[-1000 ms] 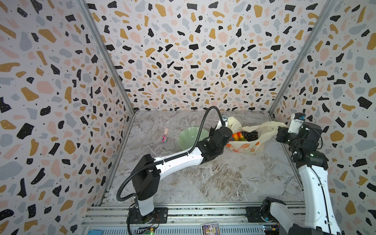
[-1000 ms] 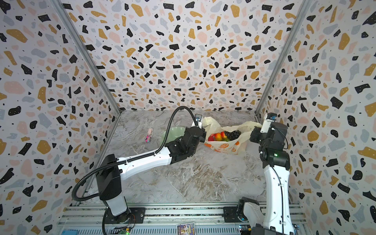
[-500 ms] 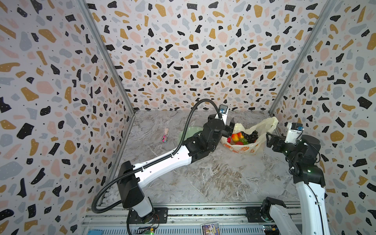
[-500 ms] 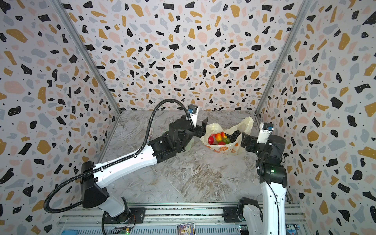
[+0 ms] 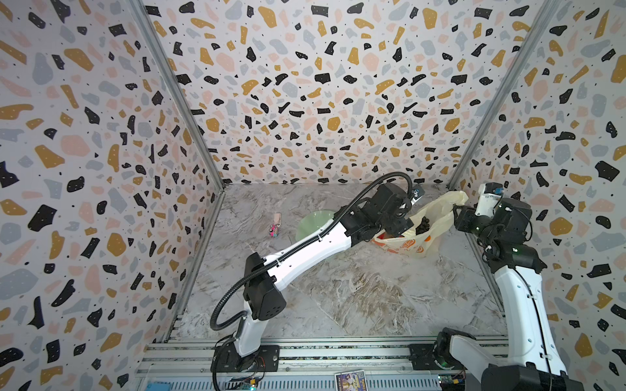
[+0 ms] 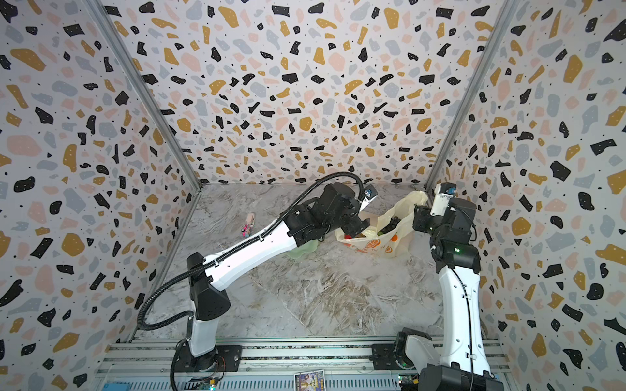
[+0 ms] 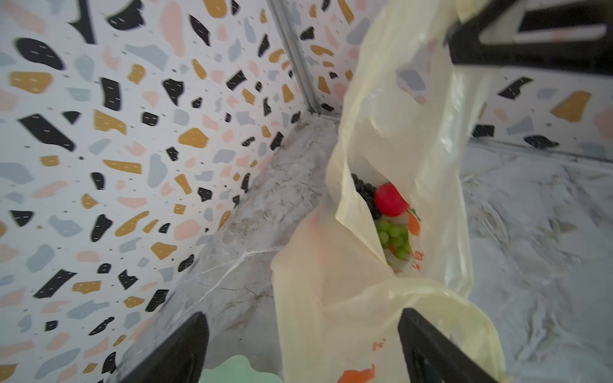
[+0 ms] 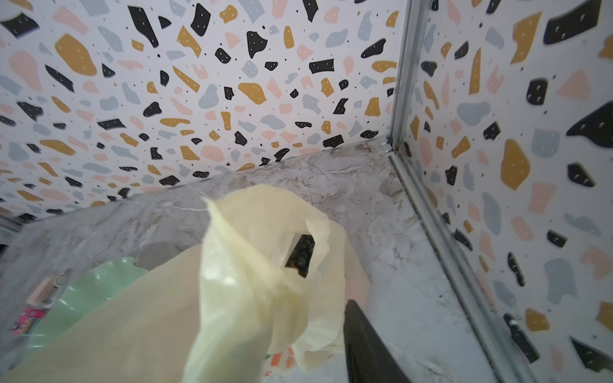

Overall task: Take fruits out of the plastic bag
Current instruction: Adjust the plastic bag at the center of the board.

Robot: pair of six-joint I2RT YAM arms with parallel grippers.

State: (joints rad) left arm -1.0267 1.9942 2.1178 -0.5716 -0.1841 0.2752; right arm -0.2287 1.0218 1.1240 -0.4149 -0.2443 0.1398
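The pale-yellow plastic bag with orange print stands at the back right of the table. My right gripper is closing on its far rim and that side stands up; one black finger shows beside the bunched film. My left gripper is open, jaws wide apart, at the bag's near rim with the bag's wall between its fingers. The fruits lie inside the bag: a red apple, a black grape bunch and a green grape bunch. Dark grapes show through the mouth in both top views.
A pale green wavy-rimmed plate lies left of the bag, partly under my left arm. A small pink trinket lies further left. The right wall and back corner stand close behind the bag.
My right gripper opened, then began to close on the bag's far rim. My left gripper opened wide and moved to the bag's mouth. The bag now stands taller and narrower.
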